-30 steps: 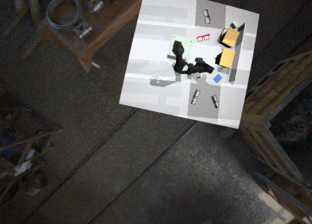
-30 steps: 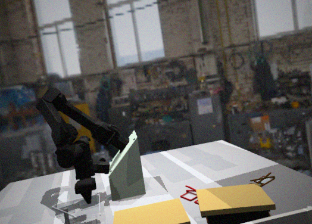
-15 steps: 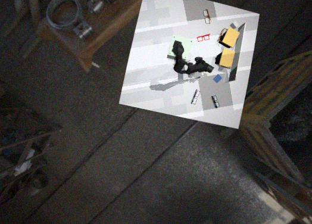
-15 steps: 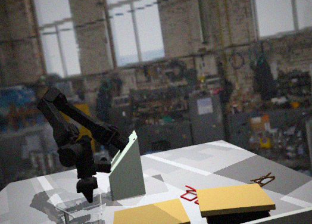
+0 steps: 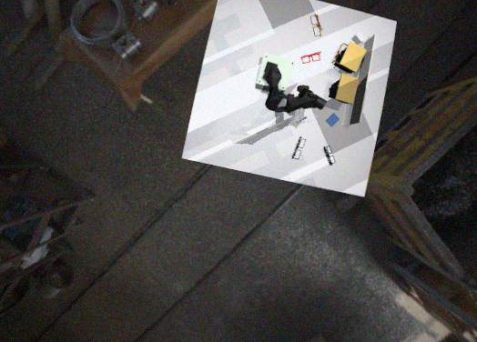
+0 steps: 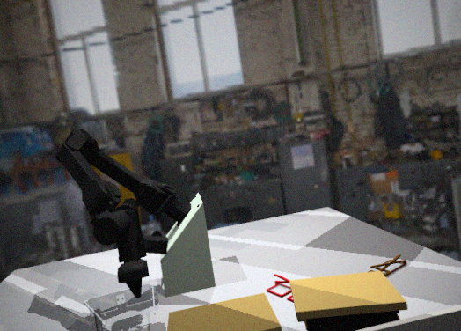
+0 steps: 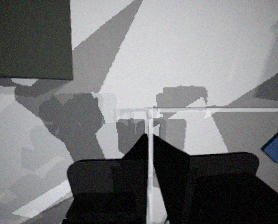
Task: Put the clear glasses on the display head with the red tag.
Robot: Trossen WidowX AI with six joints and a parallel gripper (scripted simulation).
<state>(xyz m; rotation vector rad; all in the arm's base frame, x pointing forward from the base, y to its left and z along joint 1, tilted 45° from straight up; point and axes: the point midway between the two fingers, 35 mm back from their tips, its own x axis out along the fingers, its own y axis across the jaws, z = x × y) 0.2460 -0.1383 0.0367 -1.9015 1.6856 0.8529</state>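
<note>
My gripper [image 6: 139,295] [image 7: 147,137] points down, shut on the clear glasses [image 6: 154,297] [image 7: 150,172]. In the wrist view a thin clear bar stands upright between the fingertips, and another runs off to the right. The glasses hang above the table, in front of the green sloped block in the exterior view. Two display heads show mainly as yellow tops: the nearer head [image 5: 344,88] [image 6: 224,314] and the farther head [image 5: 353,57] [image 6: 347,294], which has a brown frame about it. Their faces are hidden and no red tag shows.
Red glasses [image 5: 310,57], brown glasses [image 5: 320,25] and two dark pairs lie on the table [image 5: 214,142]. A blue square [image 5: 332,119] [image 7: 273,149] lies near the nearer head. The pale green block [image 5: 283,66] [image 6: 189,256] stands at the arm's base. A dark upright strip [image 5: 362,96] stands behind the heads.
</note>
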